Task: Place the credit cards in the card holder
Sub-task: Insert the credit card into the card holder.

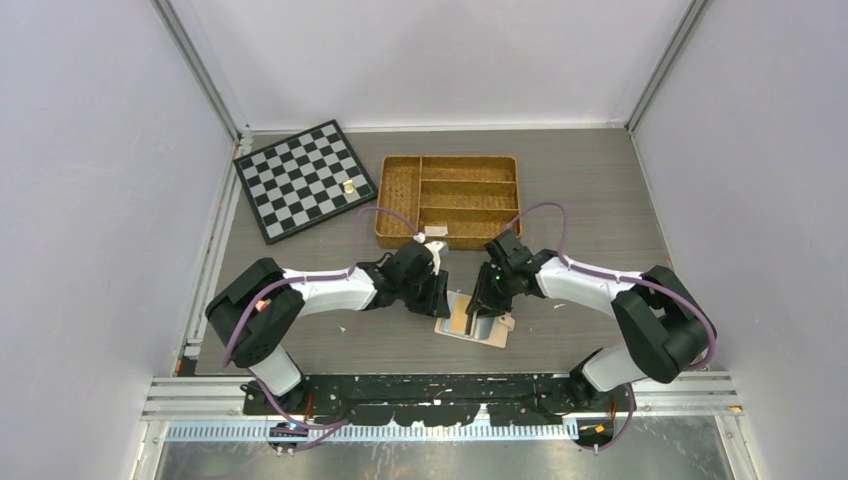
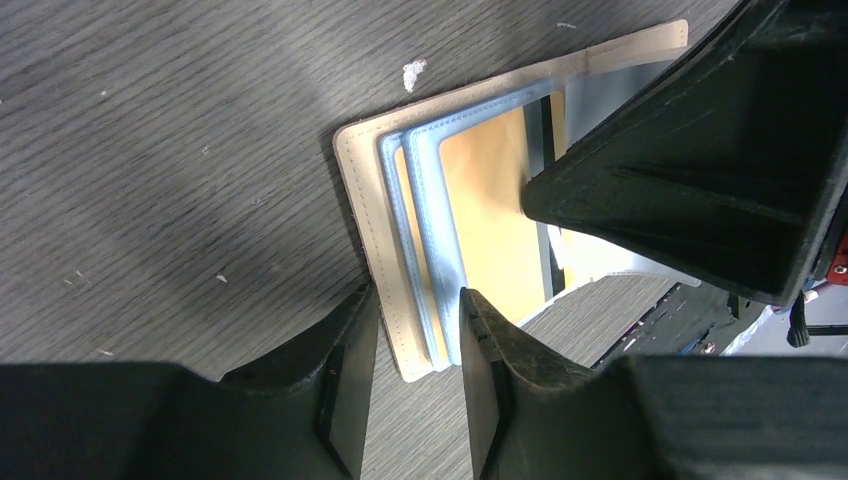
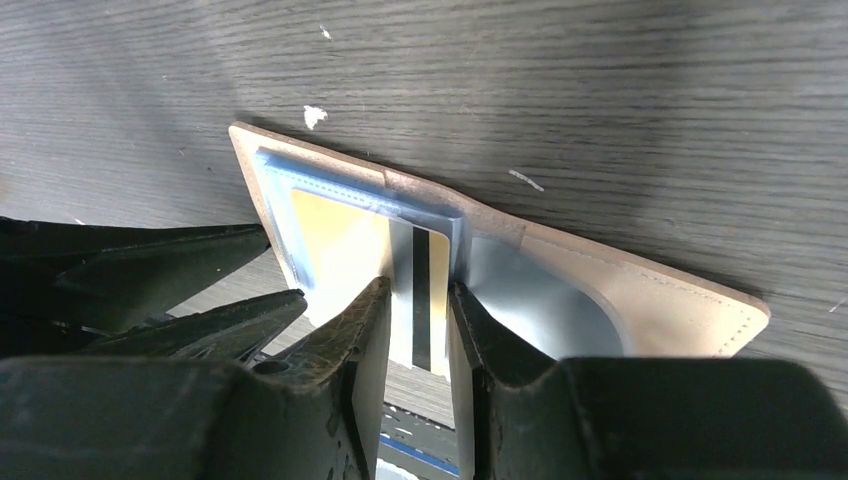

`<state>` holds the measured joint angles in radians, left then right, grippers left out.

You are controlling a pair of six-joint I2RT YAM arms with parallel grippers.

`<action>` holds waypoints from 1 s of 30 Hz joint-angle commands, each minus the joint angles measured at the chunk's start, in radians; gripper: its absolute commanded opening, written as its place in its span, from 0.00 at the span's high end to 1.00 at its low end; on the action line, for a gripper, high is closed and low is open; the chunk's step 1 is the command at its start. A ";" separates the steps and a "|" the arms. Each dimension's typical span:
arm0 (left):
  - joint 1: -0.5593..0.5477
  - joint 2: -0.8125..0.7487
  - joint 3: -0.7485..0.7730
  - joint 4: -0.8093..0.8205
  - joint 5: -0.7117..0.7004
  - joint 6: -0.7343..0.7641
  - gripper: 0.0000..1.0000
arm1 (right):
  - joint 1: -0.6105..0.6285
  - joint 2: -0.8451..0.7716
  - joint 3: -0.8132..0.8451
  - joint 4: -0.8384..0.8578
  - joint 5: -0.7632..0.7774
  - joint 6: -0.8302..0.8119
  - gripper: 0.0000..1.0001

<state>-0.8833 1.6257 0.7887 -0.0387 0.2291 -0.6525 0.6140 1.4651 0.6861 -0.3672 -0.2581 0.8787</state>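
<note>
**Card half-home, both grippers crowding the holder**

At the middle of the table's (image 1: 590,200) near edge, the card holder (image 1: 492,333) lies open and flat, its clear sleeves (image 2: 425,200) facing up. An orange-tan card (image 2: 490,230) with a black stripe sits partly inside one sleeve.

The left gripper (image 2: 418,298) straddles the holder's near corner. Its fingers stand apart with leather and sleeve edges between them, and I cannot tell whether they actually clamp. The right gripper (image 3: 418,290) hangs over the striped end of the card with only a narrow gap between its fingers. Whether it grips or merely presses is not clear either.

The risks, as I judge them:
- A push on the card could slide the whole holder if the left side is not pinning it.
- The sleeve mouth could buckle and jam the card.
- The two grippers are very close and could collide.

The blue-teal card cannot be picked out — a silvery patch in the holder may be card or bare sleeve. Toward the far edge sit a wicker tray (image 1: 450,157) and a chessboard (image 1: 300,185).
</note>
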 commanded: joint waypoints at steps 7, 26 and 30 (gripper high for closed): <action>-0.006 -0.030 -0.018 0.059 0.003 -0.024 0.64 | 0.093 -0.009 0.073 0.066 0.160 0.104 0.64; -0.006 -0.082 -0.074 0.103 -0.017 -0.058 0.65 | 0.223 0.035 0.152 0.106 0.330 0.282 0.64; -0.005 -0.104 -0.089 0.097 -0.040 -0.059 0.64 | 0.224 0.004 0.151 0.069 0.373 0.262 0.61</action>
<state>-0.8818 1.5677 0.7132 0.0017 0.2054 -0.7017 0.8204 1.4944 0.7990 -0.3347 0.0792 1.1164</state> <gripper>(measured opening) 0.358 0.369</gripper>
